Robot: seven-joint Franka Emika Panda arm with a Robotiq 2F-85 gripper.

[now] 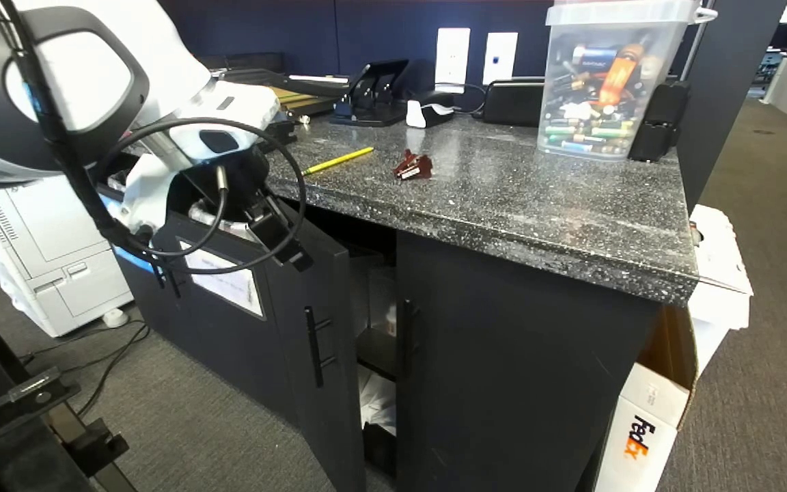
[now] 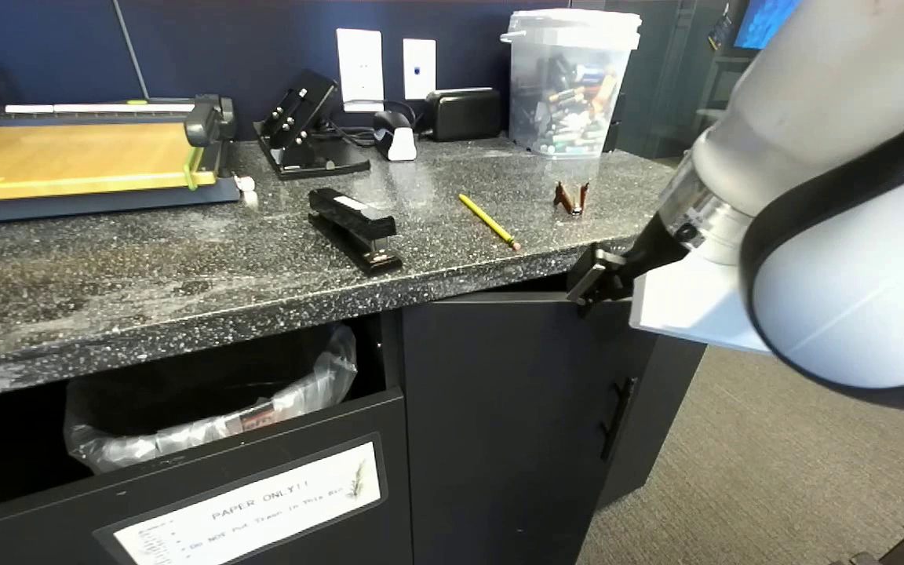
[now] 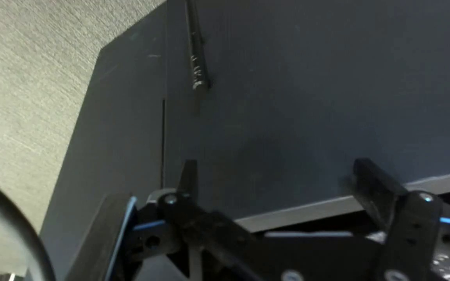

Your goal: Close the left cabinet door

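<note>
The left cabinet door, a matte-black panel with a vertical bar handle, stands ajar in both exterior views (image 1: 335,417) (image 2: 515,424). A gap in an exterior view shows the dark cabinet inside (image 1: 380,348) between it and the right door (image 1: 503,369). My gripper is at the door's upper part, near its top edge, in both exterior views (image 1: 291,249) (image 2: 589,275). In the wrist view my gripper (image 3: 275,162) is open, its fingers wide apart before the door's face (image 3: 307,89), with nothing between them. I cannot tell whether the fingers touch the door.
A granite-patterned countertop (image 2: 185,259) overhangs the doors. A pulled-out black bin panel (image 2: 44,518) with a white label is beside the left door. A stapler (image 2: 354,227), yellow pencil (image 2: 489,222) and staple remover (image 2: 571,198) lie on top. A FedEx box (image 1: 639,430) stands at the cabinet's end.
</note>
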